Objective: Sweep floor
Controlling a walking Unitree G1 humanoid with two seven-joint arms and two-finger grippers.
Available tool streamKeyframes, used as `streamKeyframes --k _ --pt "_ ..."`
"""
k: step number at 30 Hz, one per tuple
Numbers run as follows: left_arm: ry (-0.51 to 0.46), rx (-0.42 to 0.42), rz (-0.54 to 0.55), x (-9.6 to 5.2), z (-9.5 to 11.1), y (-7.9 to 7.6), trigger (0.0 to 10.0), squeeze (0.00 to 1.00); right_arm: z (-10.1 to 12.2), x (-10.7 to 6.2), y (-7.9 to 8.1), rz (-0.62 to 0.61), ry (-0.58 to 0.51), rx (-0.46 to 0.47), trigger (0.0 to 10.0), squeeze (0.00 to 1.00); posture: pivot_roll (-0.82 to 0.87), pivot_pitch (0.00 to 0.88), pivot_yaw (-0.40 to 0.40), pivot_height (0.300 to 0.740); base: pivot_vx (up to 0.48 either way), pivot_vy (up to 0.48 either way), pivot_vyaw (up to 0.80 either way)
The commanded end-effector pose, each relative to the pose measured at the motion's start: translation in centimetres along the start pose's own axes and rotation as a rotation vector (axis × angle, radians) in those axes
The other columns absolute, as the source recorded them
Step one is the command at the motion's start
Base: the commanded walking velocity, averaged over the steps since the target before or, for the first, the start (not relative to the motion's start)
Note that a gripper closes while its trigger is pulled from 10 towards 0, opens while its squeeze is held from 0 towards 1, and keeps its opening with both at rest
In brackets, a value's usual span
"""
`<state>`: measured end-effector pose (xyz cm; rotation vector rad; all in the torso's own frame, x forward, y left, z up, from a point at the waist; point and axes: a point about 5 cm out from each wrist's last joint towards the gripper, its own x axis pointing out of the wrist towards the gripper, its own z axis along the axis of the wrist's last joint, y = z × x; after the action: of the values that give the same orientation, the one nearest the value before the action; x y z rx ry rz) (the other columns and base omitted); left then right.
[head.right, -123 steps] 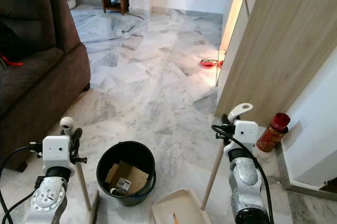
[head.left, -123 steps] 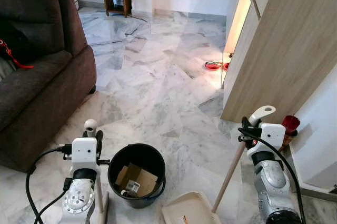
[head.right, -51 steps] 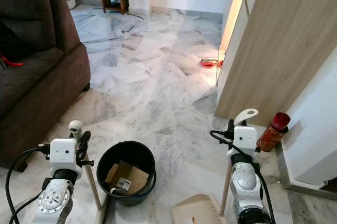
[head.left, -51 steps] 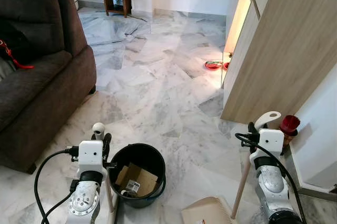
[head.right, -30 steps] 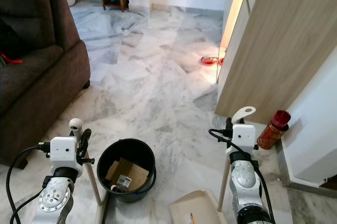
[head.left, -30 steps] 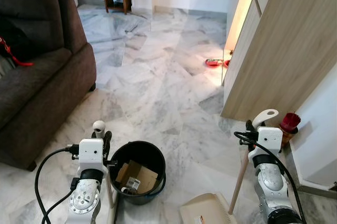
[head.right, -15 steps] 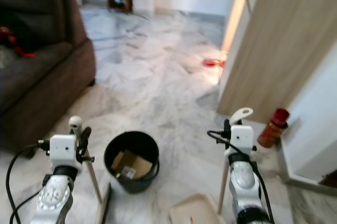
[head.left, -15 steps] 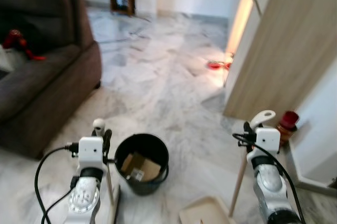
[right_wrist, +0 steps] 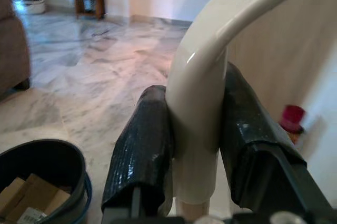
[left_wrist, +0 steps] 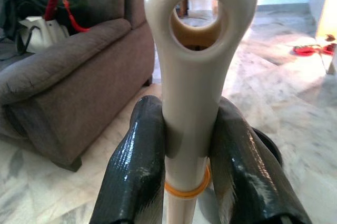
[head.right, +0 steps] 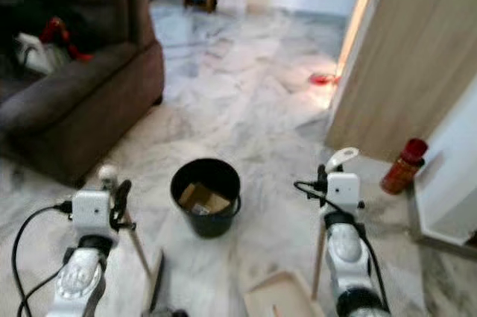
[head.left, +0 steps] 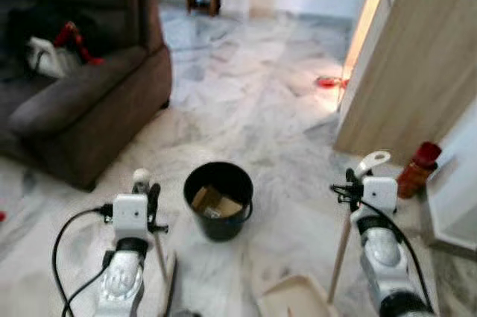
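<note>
Left eye view: marble floor (head.left: 246,108) ahead, sofa (head.left: 82,101) at 10 o'clock, wood panel (head.left: 417,71) at 2 o'clock. A black bucket (head.left: 218,201) with cardboard scraps stands just below the centre, between the arms. The dustpan (head.left: 298,298) lies at 5 o'clock, its pole rising to the right gripper (right_wrist: 195,145), whose fingers clamp the cream handle (right_wrist: 202,103). The left gripper (left_wrist: 184,155) clamps the broom (left_wrist: 192,76) near its top, at 7 o'clock; the broom head sits low by the frame edge, blurred. Judging by this, the step is repositioning with both tools in hand. Next calls for finding debris, setting the dustpan flat and drawing the broom toward it.
</note>
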<state>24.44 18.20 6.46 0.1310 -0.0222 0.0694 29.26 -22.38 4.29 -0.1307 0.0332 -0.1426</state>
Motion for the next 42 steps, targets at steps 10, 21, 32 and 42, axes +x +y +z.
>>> streamKeyframes --k 10,21,32,42 --pt "-0.066 0.008 0.01 1.1 1.5 0.1 10.0 0.0 0.5 0.5 -0.4 -0.03 -0.009 0.01 10.0 0.0 0.0 0.0 -0.03 0.74 0.0 0.0 -0.08" --pt "-0.07 0.01 0.005 1.3 1.5 0.1 10.0 0.0 0.6 0.6 -0.2 -0.018 -0.008 0.002 10.0 0.0 -0.01 0.0 -0.023 0.74 0.0 0.0 -0.79" --pt "-0.067 0.025 0.001 1.5 1.5 0.3 10.0 0.0 0.6 0.6 0.5 -0.006 -0.014 0.012 10.0 0.0 0.0 0.0 -0.021 0.74 0.0 0.0 -0.79" --pt "-0.058 0.067 -0.011 1.7 1.4 0.0 10.0 0.0 0.5 0.5 0.1 -0.024 -0.014 0.015 10.0 0.0 -0.01 0.0 -0.018 0.74 0.0 -0.223 -0.79"
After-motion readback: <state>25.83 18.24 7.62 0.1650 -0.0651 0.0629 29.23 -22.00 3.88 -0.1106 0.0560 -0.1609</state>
